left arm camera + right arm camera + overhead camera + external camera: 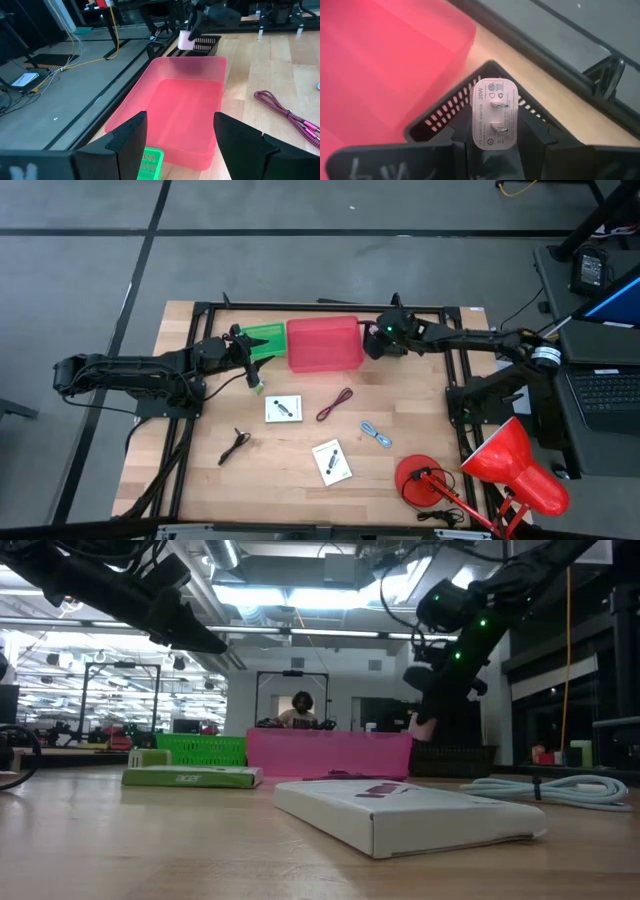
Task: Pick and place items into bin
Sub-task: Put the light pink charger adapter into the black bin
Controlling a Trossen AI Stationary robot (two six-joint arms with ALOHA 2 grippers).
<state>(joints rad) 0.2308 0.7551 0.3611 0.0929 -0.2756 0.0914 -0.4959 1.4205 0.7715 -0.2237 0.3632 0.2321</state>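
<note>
Currently, the right hand is positioned at the far right edge of the pink bin, raised above the desk. Its fingers are closed on a small pinkish-white power adapter, gripped by its body with the two metal prongs facing the right wrist camera. In the low view the adapter hangs just above the bin's right end. A black perforated basket sits just beside the bin, directly below the held adapter.

The left hand is raised at the near left corner of the bin, with its fingers partly open and holding nothing. In the left wrist view a green piece shows between the fingers, next to the bin wall. A green basket stands against the bin's left side.

The remaining items lie on the desk, nearer than the bin:
- a flat white box with a black mark, near the desk's middle;
- a second flat white box, closer to the near edge;
- a red cord, to the right of the first box;
- a blue cord, right of the second box;
- a dark cord, to the left.

A red desk lamp stands at the near right corner. In the low view, a person shows in the room behind the bin.
</note>
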